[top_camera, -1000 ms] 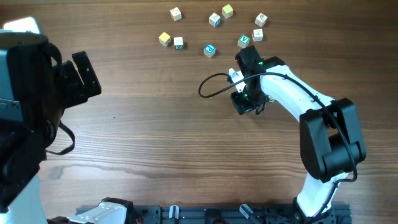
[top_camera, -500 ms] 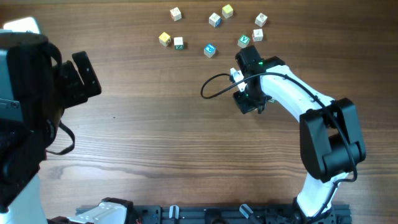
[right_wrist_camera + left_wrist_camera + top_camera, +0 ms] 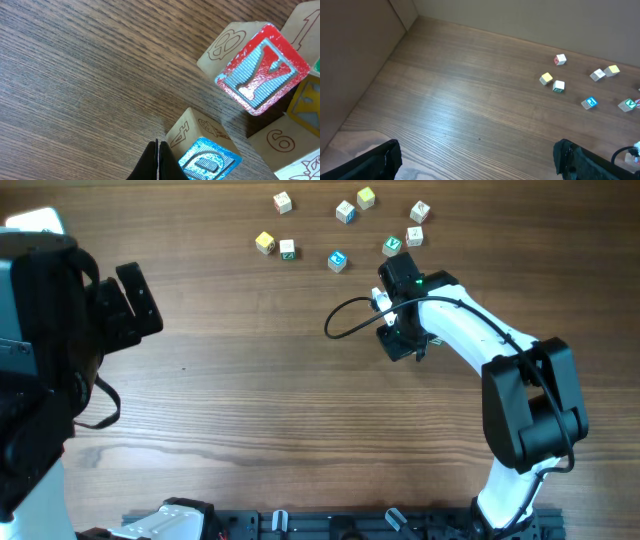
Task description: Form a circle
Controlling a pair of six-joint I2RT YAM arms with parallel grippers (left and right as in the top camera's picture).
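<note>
Nearest us, on the left, the left fingers (image 3: 125, 305) hang released, spread wide above the bare bench (image 3: 250, 400) and holding nothing. Farther out, right of centre, the right arm (image 3: 470, 330) reaches over the bench, a black cable (image 3: 345, 315) looping off its wrist. We see the right fingers (image 3: 157, 157) clenched tip to tip on nothing, pointing down just beside a blue-topped cube (image 3: 210, 159); we cannot tell whether they touch it. That cube belongs to the circle (image 3: 272, 139), a tight huddle of letter cubes that includes a red-topped cube (image 3: 261, 74). From above, the wrist hides it. Well beyond, toward the far edge, loose cubes (image 3: 337, 260) lie scattered apart.
</note>
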